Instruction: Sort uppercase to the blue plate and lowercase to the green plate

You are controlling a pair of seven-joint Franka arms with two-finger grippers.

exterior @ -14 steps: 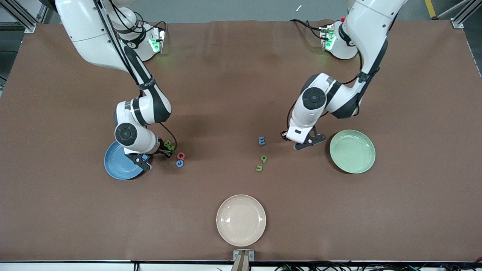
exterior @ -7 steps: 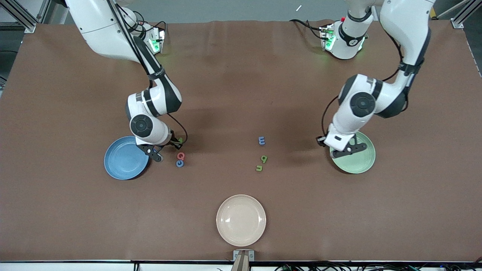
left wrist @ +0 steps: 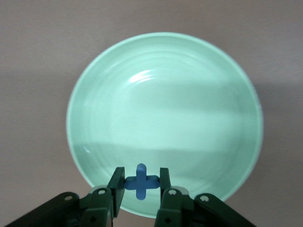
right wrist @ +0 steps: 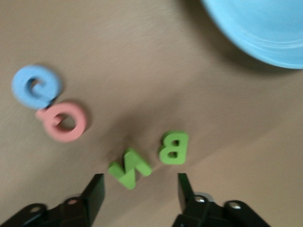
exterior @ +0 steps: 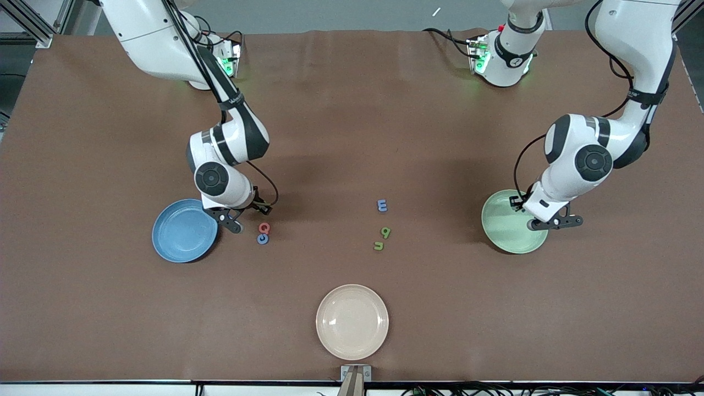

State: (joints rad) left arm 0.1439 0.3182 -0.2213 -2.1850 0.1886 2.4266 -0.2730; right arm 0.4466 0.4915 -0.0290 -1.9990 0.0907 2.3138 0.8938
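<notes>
My left gripper [exterior: 550, 223] is shut on the blue x piece [left wrist: 141, 180] and holds it over the rim of the pale green plate [exterior: 503, 228], which fills the left wrist view [left wrist: 161, 109]. My right gripper [exterior: 241, 219] is open and empty just above the table beside the blue plate [exterior: 179, 234]. In the right wrist view its jaws [right wrist: 139, 189] stand apart close to the green N [right wrist: 129, 168] and green B [right wrist: 173, 147]. The pink Q [exterior: 264, 227] and blue G [exterior: 263, 238] lie touching. The blue m [exterior: 382, 205], green q [exterior: 386, 232] and green u [exterior: 378, 246] lie mid-table.
A cream plate [exterior: 352, 322] sits near the table's edge closest to the front camera. The blue plate's rim [right wrist: 255, 42] shows in the right wrist view. The N and B are hidden under the right hand in the front view.
My left gripper has carried the blue x from near the m to over the green plate. My right gripper has moved off the blue plate's edge to over the B and N.
</notes>
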